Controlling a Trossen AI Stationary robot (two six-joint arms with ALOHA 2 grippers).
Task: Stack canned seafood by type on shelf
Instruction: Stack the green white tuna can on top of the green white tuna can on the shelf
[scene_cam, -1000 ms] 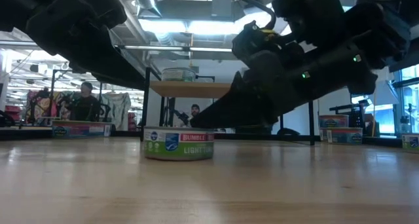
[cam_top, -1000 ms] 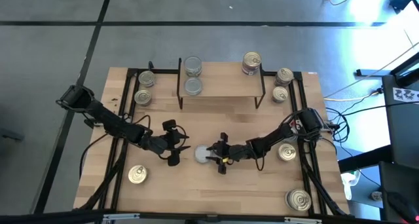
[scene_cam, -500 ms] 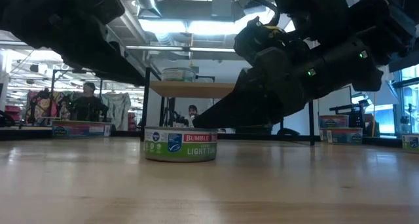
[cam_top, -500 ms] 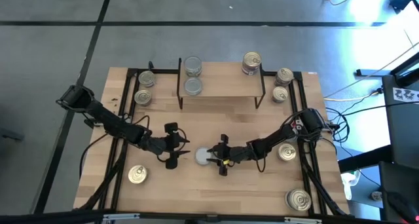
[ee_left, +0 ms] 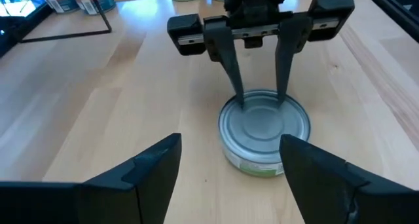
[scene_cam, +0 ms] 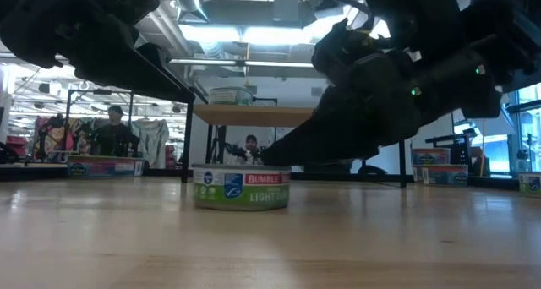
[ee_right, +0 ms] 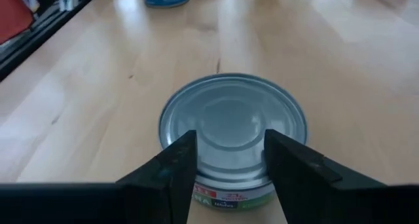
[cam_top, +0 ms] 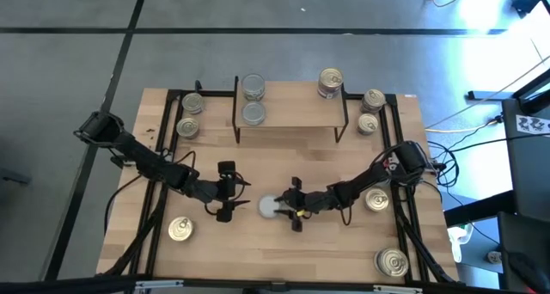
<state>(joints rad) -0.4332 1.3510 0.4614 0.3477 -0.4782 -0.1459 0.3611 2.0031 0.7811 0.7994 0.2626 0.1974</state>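
Wooden table (cam_top: 284, 251) carries the shelf (cam_top: 288, 115) and 8 cans; 3 cans top the shelf.

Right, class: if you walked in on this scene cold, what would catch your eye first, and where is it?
A silver-lidded can at the table's middle, with both grippers pointed at it. The right gripper has its fingertips over the lid; the left gripper waits open just beside the can. Behind, the shelf carries two silver-lidded cans at its left end.

The silver-lidded tuna can (cam_top: 268, 207) has slid a little toward the right arm's side. The right gripper (cam_top: 292, 210) moved with it. The left gripper (cam_top: 235, 199) has backed off and opened wider.
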